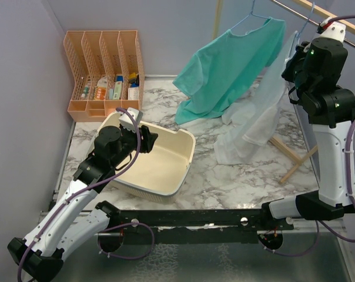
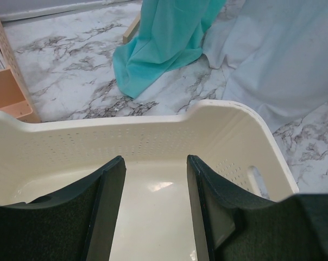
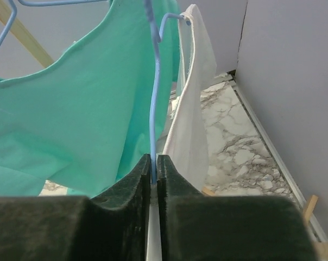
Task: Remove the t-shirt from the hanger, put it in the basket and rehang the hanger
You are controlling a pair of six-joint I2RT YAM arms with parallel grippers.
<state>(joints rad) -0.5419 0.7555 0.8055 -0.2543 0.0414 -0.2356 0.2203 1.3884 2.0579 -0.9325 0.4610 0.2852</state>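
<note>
Your right gripper (image 3: 154, 163) is pinched tight on a thin blue hanger wire (image 3: 155, 103), jaws together with only the wire between them, right at the edge of the green t-shirt (image 3: 71, 109). From the wrist view you cannot be sure whether that wire belongs to the t-shirt's hanger or to the one carrying the white garment (image 3: 194, 103) just beside it. It looks more like the white garment's, since the wire bends into the top of it.

You should judge the job as barely begun. The t-shirt hangs up by the wooden rail (image 1: 318, 12) at the far right of the table (image 1: 224, 176). It is draped at a slant, with its lower hem trailing down onto the marble. From overhead you cannot tell whether either shoulder has started to slip off. All of the removal is left: working the cloth off the hanger arms and drawing it clear.

Your left gripper (image 2: 156, 185) stands about half open and holds nothing. It hangs over the cream basket (image 2: 153, 136), well apart from the t-shirt. A grip on the wire would only steady the hanger, so you will probably need that free hand to come across and take the cloth.
</note>
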